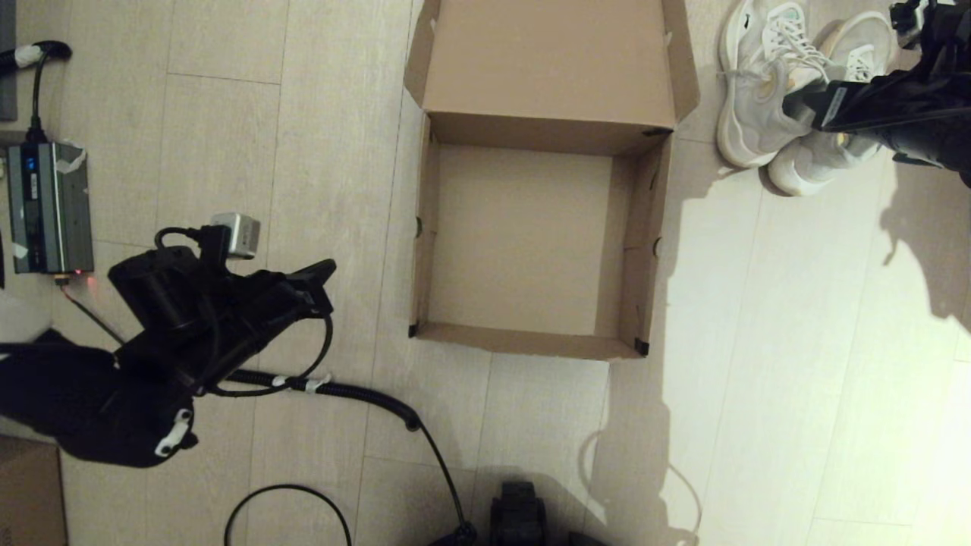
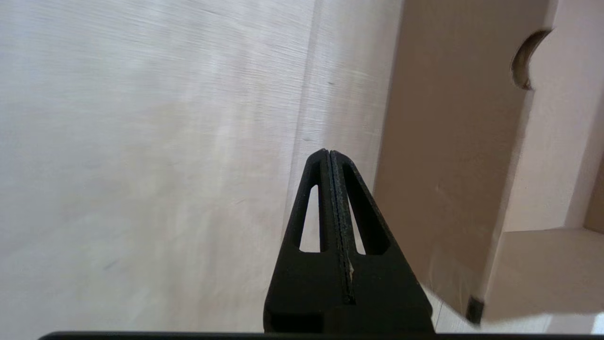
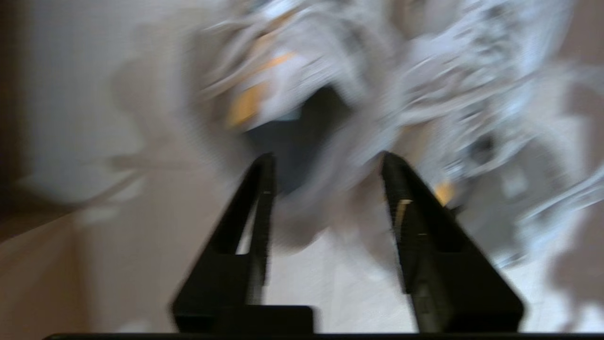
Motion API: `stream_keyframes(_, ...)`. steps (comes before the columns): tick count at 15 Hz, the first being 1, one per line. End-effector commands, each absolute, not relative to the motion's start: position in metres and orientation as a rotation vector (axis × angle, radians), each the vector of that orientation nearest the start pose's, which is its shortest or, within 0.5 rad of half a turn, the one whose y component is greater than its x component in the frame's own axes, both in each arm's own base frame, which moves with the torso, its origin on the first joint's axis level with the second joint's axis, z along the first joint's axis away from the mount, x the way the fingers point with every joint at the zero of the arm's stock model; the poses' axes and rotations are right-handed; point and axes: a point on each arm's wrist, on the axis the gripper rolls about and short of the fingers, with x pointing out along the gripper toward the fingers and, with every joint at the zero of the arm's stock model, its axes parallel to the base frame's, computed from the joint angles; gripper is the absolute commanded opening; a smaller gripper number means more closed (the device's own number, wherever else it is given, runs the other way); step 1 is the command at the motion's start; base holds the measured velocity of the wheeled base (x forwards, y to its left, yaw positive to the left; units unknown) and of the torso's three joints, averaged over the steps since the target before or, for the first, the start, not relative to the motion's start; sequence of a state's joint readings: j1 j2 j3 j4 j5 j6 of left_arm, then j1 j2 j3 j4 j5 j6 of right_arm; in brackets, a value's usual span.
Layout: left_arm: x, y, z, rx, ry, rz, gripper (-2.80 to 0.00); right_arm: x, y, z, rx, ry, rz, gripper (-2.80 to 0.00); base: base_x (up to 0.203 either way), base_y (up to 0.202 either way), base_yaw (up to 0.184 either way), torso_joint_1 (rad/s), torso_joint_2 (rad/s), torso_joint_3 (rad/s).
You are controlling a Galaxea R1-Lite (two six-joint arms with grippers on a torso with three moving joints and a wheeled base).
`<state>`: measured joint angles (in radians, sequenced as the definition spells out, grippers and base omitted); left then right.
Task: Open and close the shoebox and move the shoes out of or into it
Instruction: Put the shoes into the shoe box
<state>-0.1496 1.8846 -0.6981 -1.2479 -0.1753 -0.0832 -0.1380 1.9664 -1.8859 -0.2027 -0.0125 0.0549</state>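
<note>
Two white shoes (image 1: 796,98) sit side by side on the pale wood floor (image 1: 796,341), just to the right of one big brown shoebox (image 1: 531,235). From my head, the shoebox is smooth plain cardboard, square, with its lid flap folded back on the far side and little black tape bits at the corners. It has nothing inside. The shoes are soft and lumpy, with white laces, cream soles and yellowish insides. Their long way runs from near to far, toes pointing away from me. My right claw (image 1: 808,102) is right over the heel holes of the shoes. My left claw (image 1: 322,277) hangs low to the left of the shoebox, apart from it. One grey metal box (image 1: 47,206) with a black cable lies far left, and one dark brown carton (image 1: 26,493) peeks in at the near left corner.

From my left wrist, my left claw (image 2: 329,156) is clenched tight on nothing, its two black fingers pressed flat together, near the shoebox wall (image 2: 448,165).

From my right wrist, my right claw (image 3: 325,163) is spread wide and released, fingers either side of a shoe's dark hole. The shoes (image 3: 358,85) look smeared.
</note>
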Motion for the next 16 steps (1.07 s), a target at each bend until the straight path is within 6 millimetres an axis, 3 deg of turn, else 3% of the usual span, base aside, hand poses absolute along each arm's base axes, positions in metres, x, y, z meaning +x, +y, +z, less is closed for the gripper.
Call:
stream_keyframes(1,0.302,-0.048,0.177,-0.075,-0.100,-0.305,-2.80,0.414,-0.069,0.338,0.017,-0.106,-0.204,0.00,0.000,0.000,0.000,0.000,0.00,0.000)
stream_keyframes(6,0.275,-0.042,0.178,-0.065,-0.090,-0.287,-2.80,0.411,-0.074,0.340,0.014,-0.111,-0.220,0.00,0.000,0.000,0.000,0.000,0.00,0.000)
stream_keyframes(10,0.269,-0.041,0.172,-0.067,-0.063,-0.286,-2.80,0.393,-0.072,0.359,0.012,-0.146,-0.221,0.00,0.000,0.000,0.000,0.000,0.00,0.000)
stream_keyframes(13,0.266,-0.041,0.176,-0.067,-0.076,-0.286,-2.80,0.391,-0.083,0.356,0.015,-0.106,-0.252,0.00,0.000,0.000,0.000,0.000,0.00,0.000)
stream_keyframes(16,0.259,-0.037,0.176,-0.066,-0.073,-0.278,-2.80,0.402,-0.084,0.339,0.015,-0.033,-0.248,0.00,0.000,0.000,0.000,0.000,0.00,0.000)
